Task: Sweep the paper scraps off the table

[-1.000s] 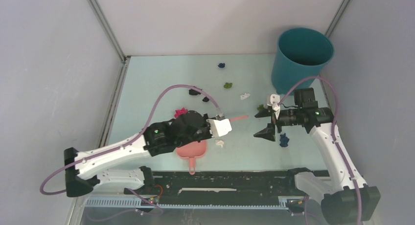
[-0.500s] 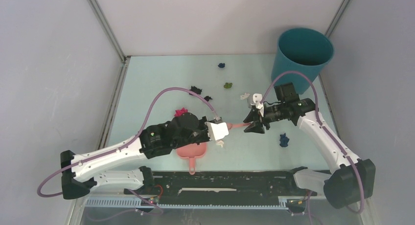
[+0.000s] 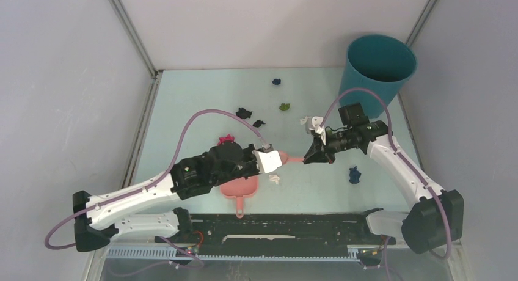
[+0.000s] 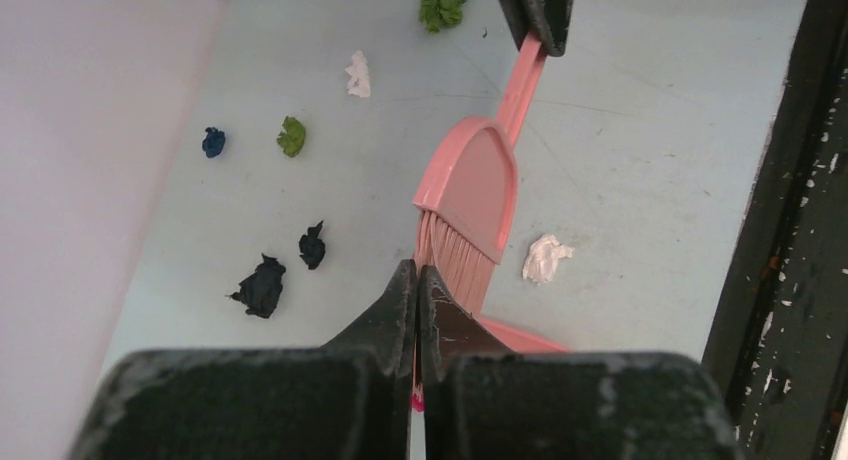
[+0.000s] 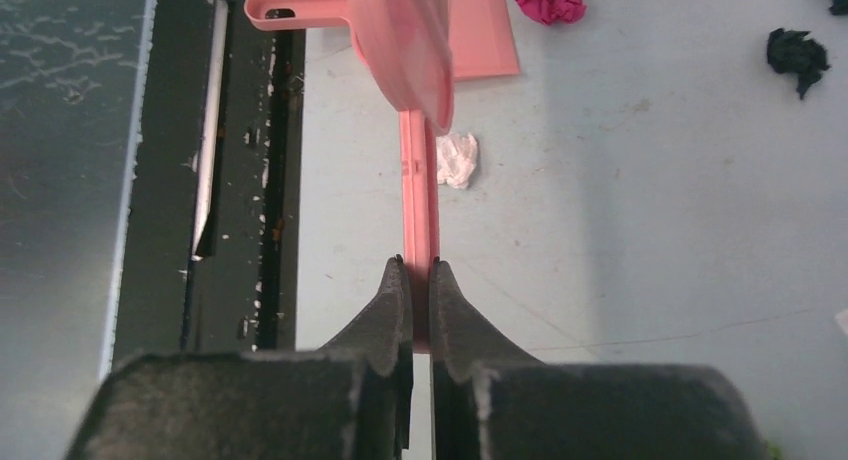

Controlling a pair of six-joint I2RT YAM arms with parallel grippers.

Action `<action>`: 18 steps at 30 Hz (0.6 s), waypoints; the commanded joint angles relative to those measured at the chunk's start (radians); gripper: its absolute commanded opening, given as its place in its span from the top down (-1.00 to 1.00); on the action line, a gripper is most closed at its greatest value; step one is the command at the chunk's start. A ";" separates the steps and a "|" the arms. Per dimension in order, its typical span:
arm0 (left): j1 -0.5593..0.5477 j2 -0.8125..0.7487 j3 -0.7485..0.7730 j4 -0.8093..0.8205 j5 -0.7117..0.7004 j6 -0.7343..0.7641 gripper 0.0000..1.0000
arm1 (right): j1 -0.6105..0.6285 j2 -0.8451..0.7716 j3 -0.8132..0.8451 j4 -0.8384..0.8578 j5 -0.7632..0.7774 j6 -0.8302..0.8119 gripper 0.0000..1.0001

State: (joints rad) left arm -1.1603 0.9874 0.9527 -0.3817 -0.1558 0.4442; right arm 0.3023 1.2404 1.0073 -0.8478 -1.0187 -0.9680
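Top view, hold: the left hand (image 3: 280, 158) and the right hand (image 3: 306, 159) meet on one pink hand brush (image 3: 291, 159), which bridges them over the middle of the desk (image 3: 201, 98).
Top view, scraps: the paper scraps (image 3: 284, 107) lie scattered over the far and middle desk. None is on the pink dustpan (image 3: 239, 188), which lies under the left arm, and the teal bin (image 3: 379, 73) stands at the far right.
Top view, risk: with two arms on one light tool, a pull by either one before the other lets go would likely wrench or bend it.
Left wrist, grip: the fingers are pressed together on the bristle tips only, and the brush head and handle run away towards the other hand.
Left wrist, risk: bristles are soft, so this pinch probably steers little. The head may sag or twist as soon as the load shifts.
Left wrist, nearby: a white scrap (image 4: 545, 258) lies just beside the bristles and could be flicked towards the black rail (image 4: 780, 230).
Right wrist, grip: the fingers are clamped on the far end of the thin handle.
Right wrist, risk: held so far from the head, the brush may swivel in the jaws once it drags on the desk.
Right wrist, nearby: a magenta scrap (image 5: 548, 0) lies beside the dustpan, where a careless stroke could scatter it.
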 commanded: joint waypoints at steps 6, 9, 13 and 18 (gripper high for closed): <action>0.017 0.015 0.044 -0.003 0.171 -0.083 -0.13 | 0.044 -0.033 0.113 -0.153 0.155 -0.041 1.00; 0.017 0.055 0.054 0.011 0.237 -0.104 -0.32 | 0.060 -0.005 0.180 -0.286 0.186 -0.057 1.00; 0.017 0.117 0.058 0.026 0.281 -0.112 -0.25 | 0.060 0.022 0.215 -0.393 0.154 -0.062 1.00; 0.019 0.149 0.049 0.055 0.257 -0.118 -0.07 | 0.070 0.029 0.214 -0.438 0.114 -0.086 1.00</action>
State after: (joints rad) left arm -1.1431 1.1286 0.9771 -0.3756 0.0795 0.3485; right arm 0.3557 1.2633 1.1961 -1.1934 -0.8516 -1.0180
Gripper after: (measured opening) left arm 0.556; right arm 0.030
